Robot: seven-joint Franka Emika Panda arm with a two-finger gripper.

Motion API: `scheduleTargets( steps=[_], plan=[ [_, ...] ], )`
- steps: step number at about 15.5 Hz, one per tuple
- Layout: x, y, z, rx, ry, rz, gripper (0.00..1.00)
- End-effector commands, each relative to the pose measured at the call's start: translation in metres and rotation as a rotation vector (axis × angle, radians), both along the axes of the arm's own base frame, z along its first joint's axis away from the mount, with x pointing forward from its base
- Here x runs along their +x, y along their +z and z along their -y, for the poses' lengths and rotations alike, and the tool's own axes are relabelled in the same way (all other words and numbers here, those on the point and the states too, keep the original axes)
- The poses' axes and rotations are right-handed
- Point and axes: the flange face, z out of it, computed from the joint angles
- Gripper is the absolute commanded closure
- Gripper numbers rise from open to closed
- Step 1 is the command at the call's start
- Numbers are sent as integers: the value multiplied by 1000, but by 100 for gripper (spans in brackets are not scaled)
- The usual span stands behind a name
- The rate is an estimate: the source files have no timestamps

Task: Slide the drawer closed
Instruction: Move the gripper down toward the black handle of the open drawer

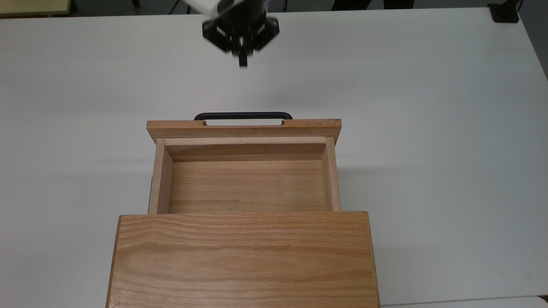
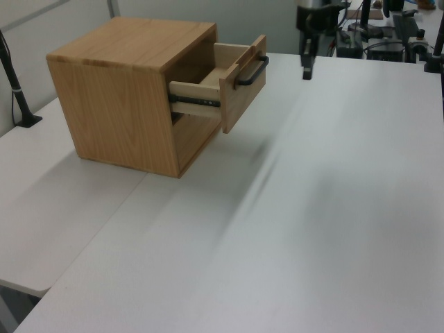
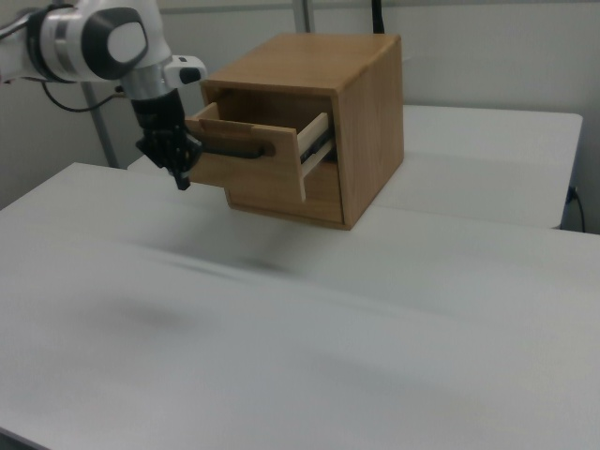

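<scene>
The drawer (image 1: pixel 244 175) is seen pulled well out of the cabinet (image 1: pixel 243 261), its inside bare in the top view, its front panel facing the top view's upper edge. The black handle (image 1: pixel 243 116) is carried on that panel, and a gap of white table (image 1: pixel 428 107) lies between it and the gripper (image 1: pixel 242 64). The gripper is held above the table, pointing down, in line with the middle of the handle in the top view and apart from it. Its fingers are seen pressed together into a single dark tip, with nothing between them.

In the left view the drawer (image 2: pixel 225 83) juts from the cabinet (image 2: pixel 132 94) toward the left view's right, clear of the tabletop, a dark slide rail showing on its side. The gripper (image 2: pixel 306 71) hangs to the right of the handle (image 2: pixel 252 72), not touching it.

In the right view the gripper (image 3: pixel 181 181) is found just off the left edge of the drawer (image 3: pixel 248 150) front, at handle (image 3: pixel 234 147) height; contact cannot be told here
</scene>
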Motion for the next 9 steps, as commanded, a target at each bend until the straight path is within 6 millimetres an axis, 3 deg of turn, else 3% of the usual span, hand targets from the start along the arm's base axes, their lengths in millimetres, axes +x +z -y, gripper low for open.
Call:
scheduleTargets(
  steps=[1, 9],
  plan=[
    [36, -3, -4, 47, -43, 122, 100],
    [81, -13, -5, 93, -110, 306, 100]
  ],
)
